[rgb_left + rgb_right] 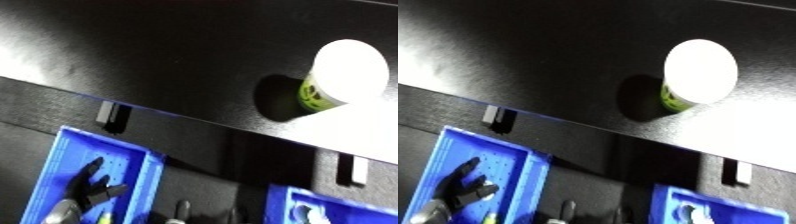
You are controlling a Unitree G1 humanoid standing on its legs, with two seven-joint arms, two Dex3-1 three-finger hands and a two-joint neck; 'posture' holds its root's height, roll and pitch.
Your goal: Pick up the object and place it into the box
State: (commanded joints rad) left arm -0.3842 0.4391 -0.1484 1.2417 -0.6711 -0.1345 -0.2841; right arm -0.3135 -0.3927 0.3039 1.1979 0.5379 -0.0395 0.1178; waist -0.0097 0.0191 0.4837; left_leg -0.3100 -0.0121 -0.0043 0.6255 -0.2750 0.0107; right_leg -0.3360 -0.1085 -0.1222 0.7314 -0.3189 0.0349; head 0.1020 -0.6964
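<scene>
We look down on a dark table (160, 55) whose front edge runs as a diagonal across both views, dropping from upper left to lower right. On the table, at the right, stands the task's object, a cup (696, 75) with a bright white lid and a green printed wall; it is upright and casts a dark shadow to its left. Nothing touches the cup, and it stands well apart from the bins below.

Below the table edge we see a blue bin (67, 170) at the lower left, its pale blue rim tilted with the picture. Inside its outline appears the left hand (462, 187), black, with its fingers spread and fairly straight; we see nothing held in it. The silver end of the forearm (425, 212) shows at the bottom left corner.

At the lower right a second blue bin (700, 202) enters from the bottom edge. The dark shape at the bottom edge between the two bins is the right hand, but we cannot tell how its fingers stand.

Two small pale tabs (107, 112) sit on the black band under the table edge.
</scene>
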